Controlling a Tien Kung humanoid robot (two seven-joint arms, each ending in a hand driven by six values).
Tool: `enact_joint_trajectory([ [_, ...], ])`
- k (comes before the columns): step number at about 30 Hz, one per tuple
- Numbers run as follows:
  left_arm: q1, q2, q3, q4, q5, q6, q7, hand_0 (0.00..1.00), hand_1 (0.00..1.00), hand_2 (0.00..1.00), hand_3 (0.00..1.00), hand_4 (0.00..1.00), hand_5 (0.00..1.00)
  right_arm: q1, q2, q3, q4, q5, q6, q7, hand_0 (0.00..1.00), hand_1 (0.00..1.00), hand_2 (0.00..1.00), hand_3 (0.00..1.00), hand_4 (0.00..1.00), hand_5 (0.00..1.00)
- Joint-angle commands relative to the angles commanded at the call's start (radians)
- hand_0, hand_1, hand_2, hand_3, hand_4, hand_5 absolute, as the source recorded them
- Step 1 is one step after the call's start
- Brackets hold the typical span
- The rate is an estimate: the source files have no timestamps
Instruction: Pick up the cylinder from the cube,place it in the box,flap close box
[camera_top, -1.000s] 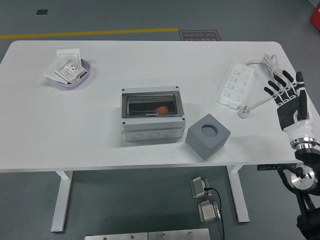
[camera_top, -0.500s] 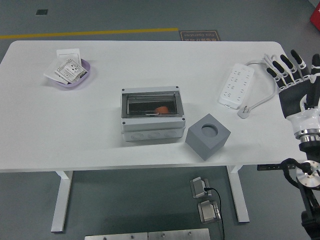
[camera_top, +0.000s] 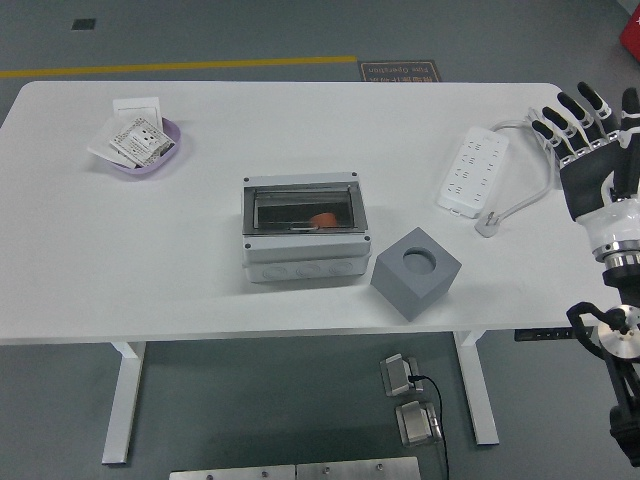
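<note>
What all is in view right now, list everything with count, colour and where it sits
table: one, white, fills the view
box: one, light grey with a clear flap, table centre
cylinder: one, orange, inside the box under the flap
cube: one, grey with a round hole on top, just right of the box
bowl: one, lilac, far left, holding white packets
power strip: one, white with cable, far right
right hand: one, black with white joints, fingers spread, at the table's right edge, holding nothing
</note>
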Motion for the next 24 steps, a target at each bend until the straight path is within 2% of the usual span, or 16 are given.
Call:
enact_joint_trajectory([
  [2, -0.002, 0.000, 0.005, 0.000, -0.013, 0.004, -0.003, 0.677, 0.674, 0.594, 0.653, 0.726, 0.464, 0.002, 0.001, -0.001, 0.000, 0.004, -0.005, 0.006, 0.680, 0.651, 0.681, 0.690, 0.900, 0.731],
  [3, -0.003, 0.001, 0.006, 0.000, -0.017, 0.006, -0.005, 0.675, 0.671, 0.589, 0.652, 0.729, 0.471, 0.003, 0.002, -0.001, 0.000, 0.006, -0.006, 0.008, 0.728, 0.691, 0.733, 0.696, 0.898, 0.734],
  [8, -0.004, 0.002, 0.008, 0.000, -0.027, 0.010, -0.006, 0.675, 0.671, 0.589, 0.652, 0.729, 0.471, 0.007, 0.004, -0.005, -0.002, 0.009, -0.008, 0.010, 0.728, 0.691, 0.733, 0.696, 0.898, 0.734],
  [9, -0.004, 0.001, 0.009, 0.000, -0.028, 0.010, -0.007, 0.674, 0.669, 0.586, 0.650, 0.730, 0.476, 0.008, 0.005, -0.007, -0.004, 0.010, -0.008, 0.010, 0.800, 0.726, 0.831, 0.739, 0.917, 0.771],
  [14, -0.003, -0.005, 0.011, 0.000, -0.031, 0.008, -0.006, 0.674, 0.669, 0.586, 0.650, 0.730, 0.476, 0.011, 0.008, -0.014, -0.014, 0.013, -0.009, 0.010, 0.800, 0.726, 0.831, 0.739, 0.917, 0.771],
  [15, -0.002, -0.005, 0.011, 0.000, -0.030, 0.008, -0.006, 0.672, 0.668, 0.589, 0.650, 0.727, 0.474, 0.011, 0.008, -0.014, -0.015, 0.014, -0.009, 0.010, 0.824, 0.696, 0.861, 0.783, 0.923, 0.784],
  [18, 0.000, -0.005, 0.011, 0.000, -0.030, 0.007, -0.006, 0.672, 0.668, 0.589, 0.650, 0.727, 0.474, 0.014, 0.008, -0.014, -0.022, 0.013, -0.011, 0.011, 0.824, 0.696, 0.861, 0.783, 0.923, 0.784],
  [24, 0.000, -0.004, 0.009, 0.000, -0.027, 0.008, -0.008, 0.670, 0.662, 0.584, 0.644, 0.712, 0.459, 0.034, 0.015, -0.021, -0.065, 0.019, -0.012, 0.013, 0.832, 0.694, 0.862, 0.786, 0.919, 0.780],
])
